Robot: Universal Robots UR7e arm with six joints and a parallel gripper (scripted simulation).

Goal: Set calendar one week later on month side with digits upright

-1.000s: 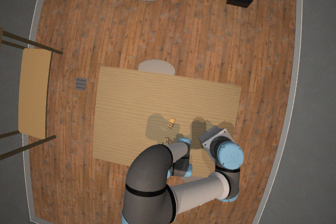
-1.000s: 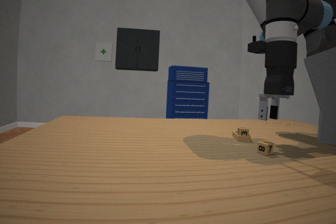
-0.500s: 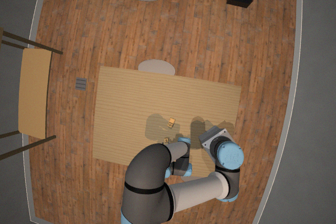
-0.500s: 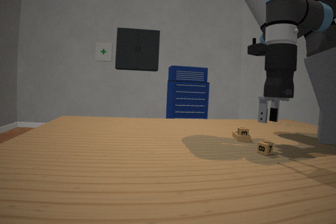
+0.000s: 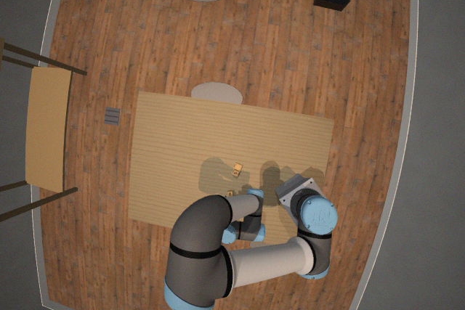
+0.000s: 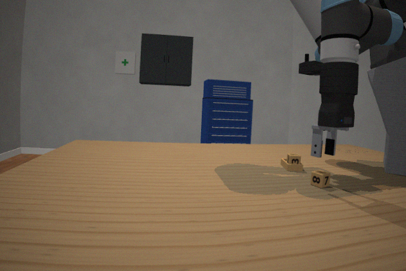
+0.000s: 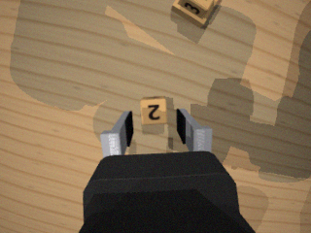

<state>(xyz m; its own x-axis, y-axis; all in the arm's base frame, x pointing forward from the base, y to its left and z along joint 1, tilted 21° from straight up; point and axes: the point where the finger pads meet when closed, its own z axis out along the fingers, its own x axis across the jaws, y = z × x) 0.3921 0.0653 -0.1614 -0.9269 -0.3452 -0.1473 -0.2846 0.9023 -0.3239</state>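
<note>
A small wooden tray (image 6: 285,164) (image 5: 237,165) lies flat on the table. One number cube (image 6: 294,158) stands in one half of it, with 5 on top and 3 on a side. The other half is bare. A second cube (image 6: 320,178) (image 7: 155,111) lies loose on the table beside the tray, with 2 on top and 8 and 7 on its sides. In the top view this cube (image 5: 229,193) is mostly hidden by the arm. My gripper (image 6: 323,152) (image 7: 155,120) is open and empty. It points straight down a little above the loose cube, with a finger on either side of it in the wrist view.
The wooden table (image 5: 180,141) (image 6: 130,195) carries only the tray and the cubes. The robot's base (image 5: 296,190) stands at the table's near right edge. A blue drawer cabinet (image 6: 226,112) stands by the far wall.
</note>
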